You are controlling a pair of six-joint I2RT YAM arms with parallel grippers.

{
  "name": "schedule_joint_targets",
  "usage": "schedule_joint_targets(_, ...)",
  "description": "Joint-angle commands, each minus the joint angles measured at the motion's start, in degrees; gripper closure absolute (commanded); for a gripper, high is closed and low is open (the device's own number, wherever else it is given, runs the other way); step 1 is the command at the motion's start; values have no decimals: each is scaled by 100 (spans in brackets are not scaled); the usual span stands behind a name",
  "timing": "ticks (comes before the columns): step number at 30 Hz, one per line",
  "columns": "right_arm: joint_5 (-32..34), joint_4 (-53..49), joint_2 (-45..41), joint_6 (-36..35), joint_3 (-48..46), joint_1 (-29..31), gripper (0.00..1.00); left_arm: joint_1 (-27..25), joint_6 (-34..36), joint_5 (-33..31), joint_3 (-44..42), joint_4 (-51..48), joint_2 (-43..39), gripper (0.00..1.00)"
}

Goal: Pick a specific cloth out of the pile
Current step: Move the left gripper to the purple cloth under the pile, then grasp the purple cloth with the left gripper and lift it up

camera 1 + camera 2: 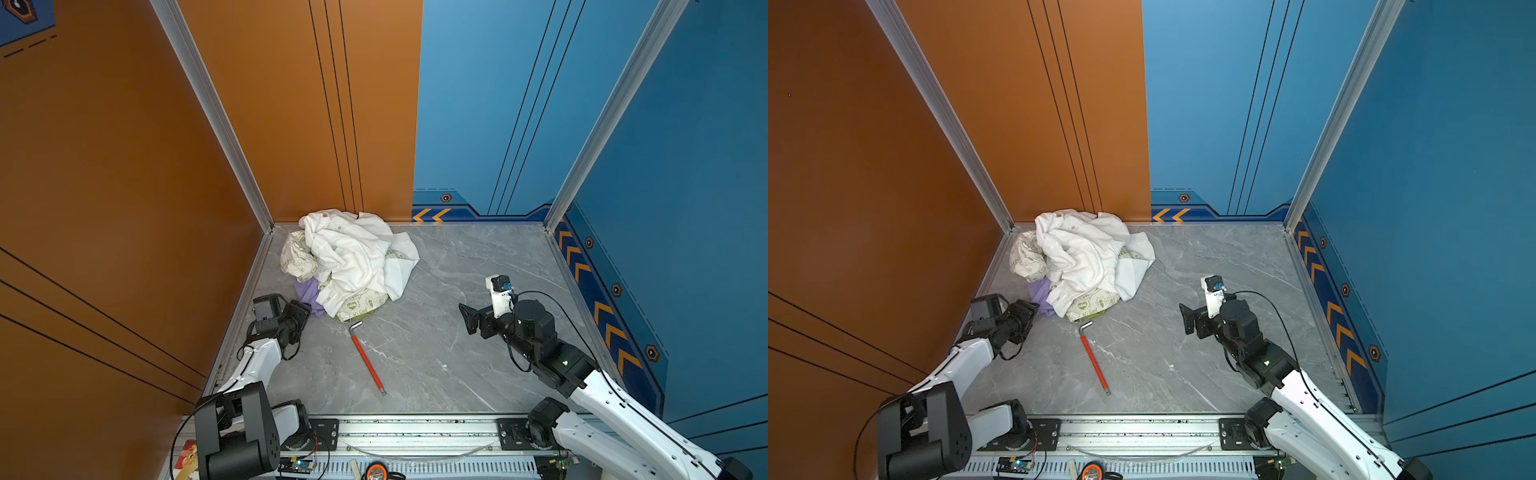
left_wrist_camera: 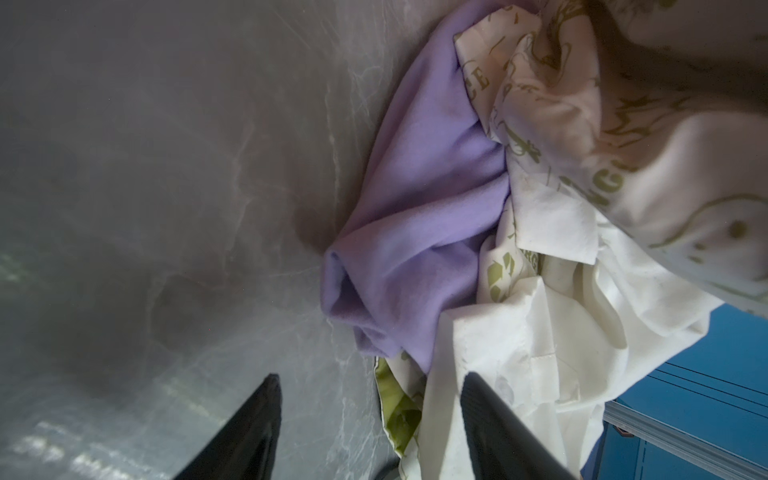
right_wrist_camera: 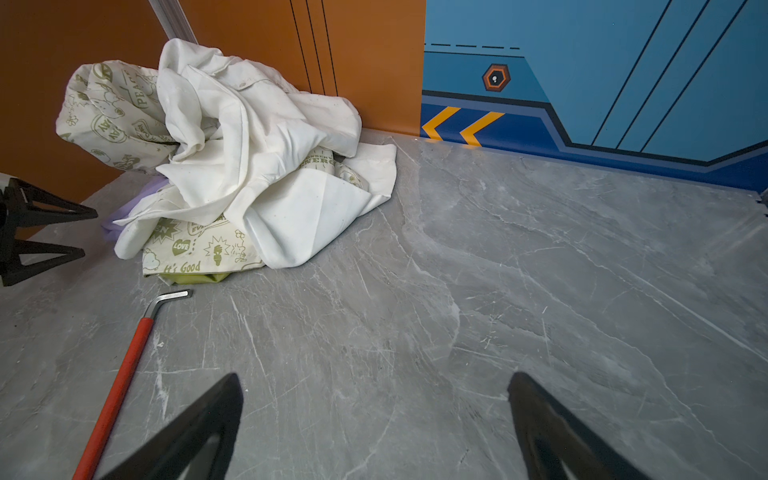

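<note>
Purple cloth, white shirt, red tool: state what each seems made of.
Purple cloth: soft, matte, faintly fuzzy fabric, perhaps fleece or brushed knit; rounded folds. White shirt: thin woven fabric, likely cotton, with crisp creases. Red tool: bare grey metal at the bent end, shaft in a smooth red coating, probably plastic or paint.

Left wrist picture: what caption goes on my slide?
Open left gripper faces the lavender cloth tucked under the pile.
</note>
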Motion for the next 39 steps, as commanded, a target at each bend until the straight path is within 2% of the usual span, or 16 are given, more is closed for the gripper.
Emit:
schedule_joint_targets(1, 184, 3, -159, 115, -170, 35, 0, 70, -371, 378, 118, 619, 316, 36)
schedule_joint_targets(7, 339, 64, -413, 155, -396, 31, 0, 96, -775, 650, 153, 1165, 925, 43)
schedule_joint_targets(13, 428, 97, -593, 155, -495, 34, 0, 93, -879, 665, 238, 1423, 1221, 57)
schedule_joint_targets(21, 427, 104, -609, 227, -514, 30, 0, 68, -1018, 787, 213, 1878, 1440, 93)
schedule_joint_targets(23, 437, 77, -613, 227, -508, 35, 0, 68, -983, 819, 265, 1891, 1373, 99)
schedule_joint_targets(39, 410, 112, -592, 298, -499, 31, 0, 18, -903, 825, 705, 1850, 512, 100)
